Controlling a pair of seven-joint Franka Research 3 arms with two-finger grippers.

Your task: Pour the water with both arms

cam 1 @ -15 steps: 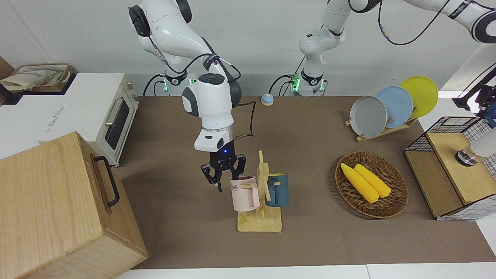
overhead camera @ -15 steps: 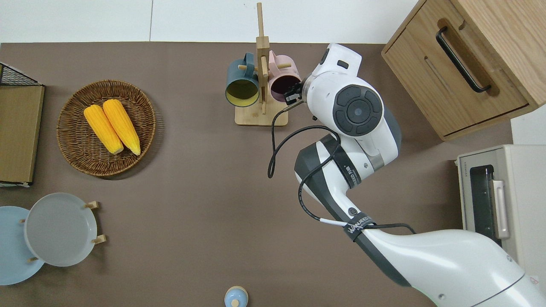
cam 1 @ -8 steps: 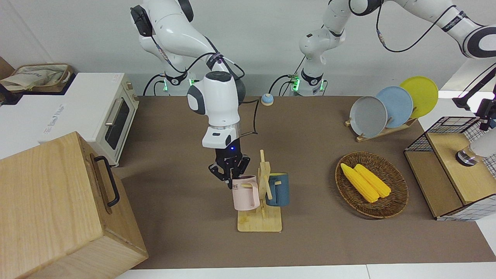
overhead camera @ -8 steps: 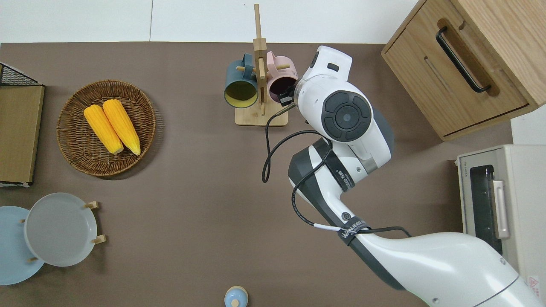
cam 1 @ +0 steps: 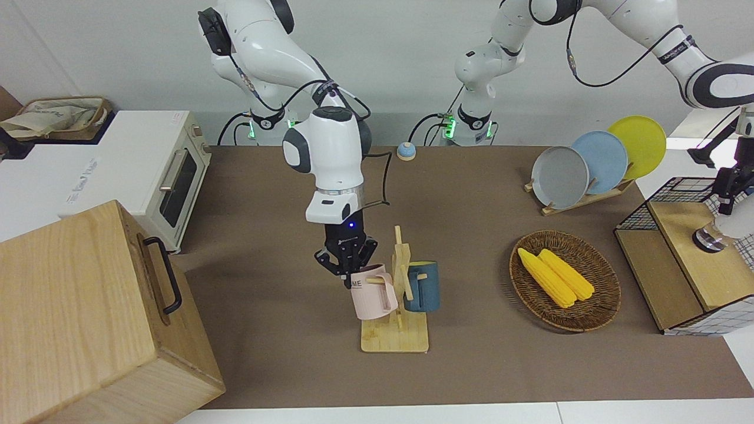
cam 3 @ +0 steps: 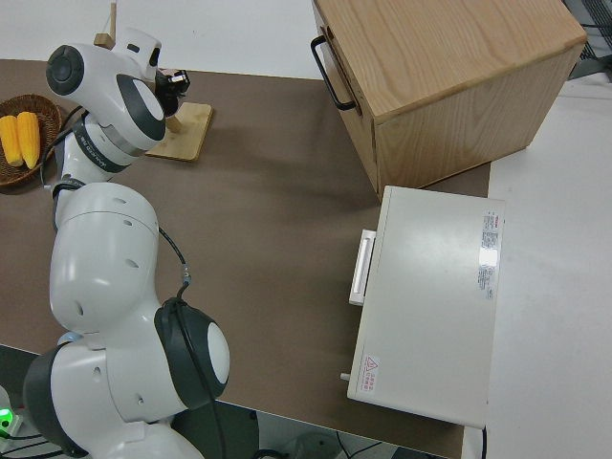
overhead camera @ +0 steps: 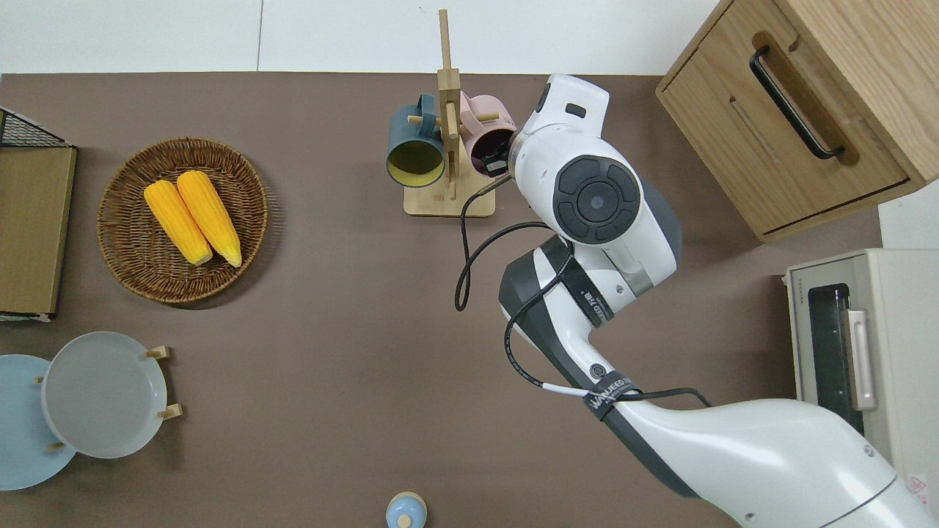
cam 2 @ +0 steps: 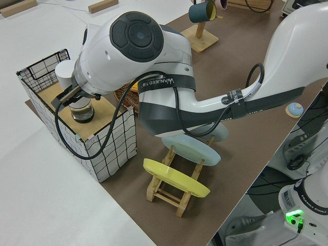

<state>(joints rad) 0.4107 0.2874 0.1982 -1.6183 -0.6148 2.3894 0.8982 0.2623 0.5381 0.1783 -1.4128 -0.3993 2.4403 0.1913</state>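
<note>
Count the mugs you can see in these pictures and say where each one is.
2. The pink mug hangs on the wooden mug rack, on the side toward the right arm's end, with the right gripper at its rim. The blue mug hangs on the rack's opposite side. None seems hidden.

I count two mugs on the wooden mug rack (cam 1: 400, 277): one pink mug (cam 1: 372, 292), one dark blue mug (cam 1: 423, 287). Toward the left arm's end from that rack I see two corn cobs (cam 1: 556, 275) in one wicker basket (cam 1: 601, 312), and three plates (cam 1: 601, 160) standing in one plate rack (cam 1: 580, 200).
</note>
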